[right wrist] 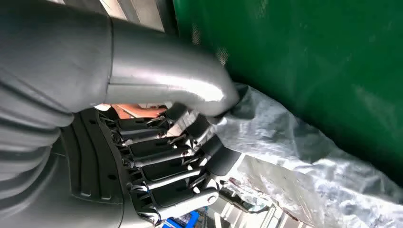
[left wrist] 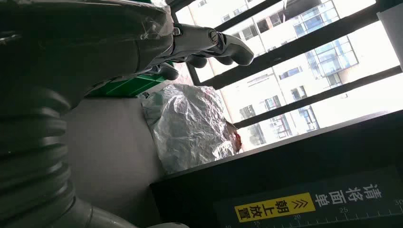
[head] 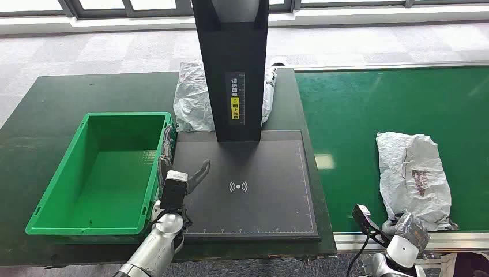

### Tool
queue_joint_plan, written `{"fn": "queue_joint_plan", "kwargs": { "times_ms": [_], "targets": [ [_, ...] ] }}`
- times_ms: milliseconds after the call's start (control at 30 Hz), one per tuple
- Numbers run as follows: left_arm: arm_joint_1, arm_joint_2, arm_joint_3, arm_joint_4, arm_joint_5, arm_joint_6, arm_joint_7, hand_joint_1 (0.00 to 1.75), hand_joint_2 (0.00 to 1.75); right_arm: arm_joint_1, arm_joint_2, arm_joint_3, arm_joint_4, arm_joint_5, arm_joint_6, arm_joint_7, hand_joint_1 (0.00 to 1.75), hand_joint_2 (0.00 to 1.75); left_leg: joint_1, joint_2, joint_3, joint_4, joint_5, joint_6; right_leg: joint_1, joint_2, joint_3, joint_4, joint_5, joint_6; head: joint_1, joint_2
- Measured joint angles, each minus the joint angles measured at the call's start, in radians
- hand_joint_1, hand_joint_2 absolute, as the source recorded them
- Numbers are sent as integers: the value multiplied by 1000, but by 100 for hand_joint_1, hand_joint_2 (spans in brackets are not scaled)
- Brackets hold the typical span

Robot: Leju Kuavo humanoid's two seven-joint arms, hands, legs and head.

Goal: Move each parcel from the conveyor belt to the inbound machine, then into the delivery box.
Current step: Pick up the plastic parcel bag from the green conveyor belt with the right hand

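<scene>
The parcel (head: 414,176) lies on the green conveyor belt (head: 369,109) at the right of the frame, long axis running away from the robot. The right hand (head: 410,229) is at its near end, fingers (right wrist: 209,156) touching the wrap; whether they grip it, I cannot tell. The left hand (head: 183,183) hovers open, left of centre.

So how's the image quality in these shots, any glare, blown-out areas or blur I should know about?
Head view: sharp, with pale window reflections on the conveyor belt. Left wrist view: the windows behind are overexposed, leaving the left hand and scanner post dark. Right wrist view: the right hand is sharp, the parcel soft and slightly blurred.
</scene>
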Motion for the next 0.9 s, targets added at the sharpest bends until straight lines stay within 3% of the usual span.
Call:
{"fn": "queue_joint_plan", "kwargs": {
  "times_ms": [367,767,900],
  "targets": [
    [8,6,3,-13,20,17,-2,0,175,-37,-16,-5,29,-5,-71,-49,175,175,0,0,-1,0,0,0,0,0,0,0,0,0,0,0],
    [24,7,8,-41,19,22,1,0,175,-58,-15,-5,31,-4,-79,-52,175,175,0,-1,-1,0,0,0,0,0,0,0,0,0,0,0],
    [42,8,16,-66,-2,31,9,0,175,-64,-2,-2,1,-23,-134,-124,175,175,0,0,-2,0,0,0,0,0,0,1,0,0,0,0]
  ]
}}
